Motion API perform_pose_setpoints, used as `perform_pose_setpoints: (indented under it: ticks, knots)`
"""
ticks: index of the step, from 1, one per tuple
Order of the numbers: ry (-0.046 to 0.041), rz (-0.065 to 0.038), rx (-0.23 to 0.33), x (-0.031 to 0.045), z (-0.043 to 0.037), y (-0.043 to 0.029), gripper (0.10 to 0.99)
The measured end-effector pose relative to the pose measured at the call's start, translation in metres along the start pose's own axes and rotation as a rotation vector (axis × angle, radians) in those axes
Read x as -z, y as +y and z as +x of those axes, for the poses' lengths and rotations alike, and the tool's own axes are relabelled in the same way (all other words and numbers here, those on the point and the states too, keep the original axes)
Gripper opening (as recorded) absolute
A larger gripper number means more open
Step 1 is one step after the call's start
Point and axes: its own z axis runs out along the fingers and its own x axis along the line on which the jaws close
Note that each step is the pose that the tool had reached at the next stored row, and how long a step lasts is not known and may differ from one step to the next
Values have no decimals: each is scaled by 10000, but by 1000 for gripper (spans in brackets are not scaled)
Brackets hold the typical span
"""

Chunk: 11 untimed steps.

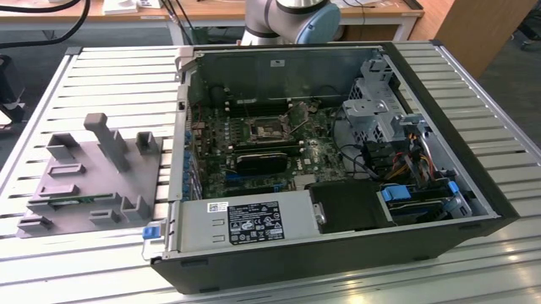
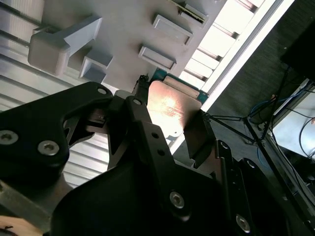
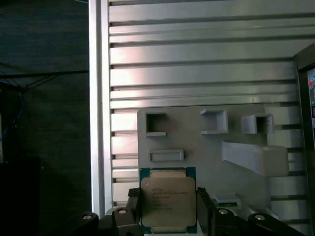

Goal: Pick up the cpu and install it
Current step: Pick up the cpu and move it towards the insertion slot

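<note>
The cpu (image 3: 167,199), a flat square chip with a silvery top and a thin green border, sits between two black fingers (image 3: 133,209) in the first wrist view. My gripper (image 3: 168,211) is shut on it by two opposite edges. The second wrist view shows the same cpu (image 2: 173,105) in the gripper (image 2: 170,125), lifted off the grey fixture plate (image 2: 123,29) beneath it. The plate (image 3: 197,142) carries small raised pockets and a tall block. The open computer case (image 1: 457,145) in the exterior view holds the motherboard, with its socket (image 1: 268,130) near the middle.
The grey fixture plate (image 1: 89,171) lies on the slatted metal table (image 1: 110,82) at the exterior view's left of the case. Inside the case are a black block (image 1: 262,161), cables and a drive cage (image 1: 376,104). The arm's base (image 1: 287,19) stands behind the case.
</note>
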Motion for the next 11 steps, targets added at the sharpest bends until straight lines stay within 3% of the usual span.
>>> perform_pose_setpoints:
  ticks: [11]
  knots:
    - [0,0,0,61,1,5,541]
